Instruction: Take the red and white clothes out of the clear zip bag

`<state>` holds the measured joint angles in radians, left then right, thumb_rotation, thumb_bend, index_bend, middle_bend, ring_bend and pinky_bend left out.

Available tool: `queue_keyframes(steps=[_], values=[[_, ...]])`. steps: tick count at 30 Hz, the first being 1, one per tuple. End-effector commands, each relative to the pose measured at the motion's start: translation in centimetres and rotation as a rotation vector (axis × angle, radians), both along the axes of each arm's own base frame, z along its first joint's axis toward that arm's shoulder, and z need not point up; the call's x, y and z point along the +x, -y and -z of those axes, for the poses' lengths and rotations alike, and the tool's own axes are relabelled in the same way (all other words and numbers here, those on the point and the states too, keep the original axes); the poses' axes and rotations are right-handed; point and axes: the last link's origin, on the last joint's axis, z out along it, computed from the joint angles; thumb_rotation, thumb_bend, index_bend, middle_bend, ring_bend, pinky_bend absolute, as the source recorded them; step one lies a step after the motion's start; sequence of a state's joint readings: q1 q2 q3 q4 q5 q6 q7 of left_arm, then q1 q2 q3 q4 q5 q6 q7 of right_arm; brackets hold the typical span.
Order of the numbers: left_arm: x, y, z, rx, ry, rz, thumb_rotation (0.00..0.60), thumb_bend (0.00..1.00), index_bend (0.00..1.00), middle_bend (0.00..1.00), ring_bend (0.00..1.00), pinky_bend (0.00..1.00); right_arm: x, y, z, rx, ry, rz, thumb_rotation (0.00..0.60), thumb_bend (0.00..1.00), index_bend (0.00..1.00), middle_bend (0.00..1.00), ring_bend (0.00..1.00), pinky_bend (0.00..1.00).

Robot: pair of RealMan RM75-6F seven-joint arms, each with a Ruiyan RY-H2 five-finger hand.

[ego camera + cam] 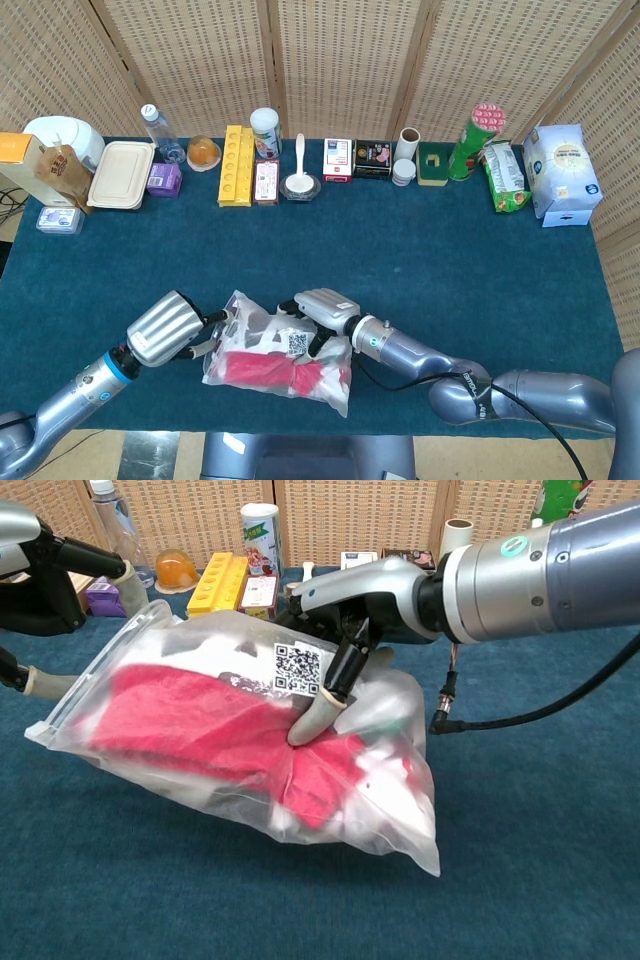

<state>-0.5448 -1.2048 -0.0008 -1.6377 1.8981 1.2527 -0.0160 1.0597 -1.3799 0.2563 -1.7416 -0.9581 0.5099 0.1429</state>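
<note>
Clear zip bag point(275, 352) point(240, 740) is held up above the counter near its front edge, a bit left of centre, zip end pointing left. Red and white clothes point(285, 368) point(200, 730) are inside it, red bulk toward the front, white parts at the back and right end. A QR label point(297, 668) shows on the bag's top.

Right hand point(322, 310) point(345, 610) is on top of the bag at its right half, fingers curled down, one fingertip point(305, 725) pressing the plastic into the red cloth. It holds the bag in a grip from above; how far the fingers wrap under, cannot tell.

Left hand point(165, 328) point(45, 575) is at the bag's zip end, fingers apart, one fingertip point(130, 580) touching the upper corner of the opening and another point(45, 685) at the lower corner. Whether it pinches the plastic or only touches it, cannot tell.

Along the back edge of the counter: water bottle point(155, 125), beige lunch box point(121, 174), yellow tray point(236, 165), white canister point(265, 130), white spoon in a bowl point(299, 182), small boxes point(355, 160), green tube with red top point(475, 140), blue-white carton point(562, 175) at the back right corner.
</note>
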Motion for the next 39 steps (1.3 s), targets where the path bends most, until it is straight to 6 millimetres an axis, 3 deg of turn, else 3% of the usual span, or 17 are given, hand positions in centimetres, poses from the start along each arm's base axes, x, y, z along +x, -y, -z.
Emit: queue_keyframes(steps=[1,39], values=[[0.2,-0.1,0.1,-0.002,0.014,-0.002,0.6,0.21,0.41,1.0,0.97,0.93,-0.2,0.0,0.2,0.008,0.0,0.009,0.6,0.21,0.8,0.89,1.0,1.0],[3.3,-1.5,3.3,-0.072,0.255,0.003,0.6,0.25,0.42,1.0,1.0,0.98,0.7,-0.4,-1.7,0.062,0.118,0.085,0.6,0.21,0.8,0.89,1.0,1.0]])
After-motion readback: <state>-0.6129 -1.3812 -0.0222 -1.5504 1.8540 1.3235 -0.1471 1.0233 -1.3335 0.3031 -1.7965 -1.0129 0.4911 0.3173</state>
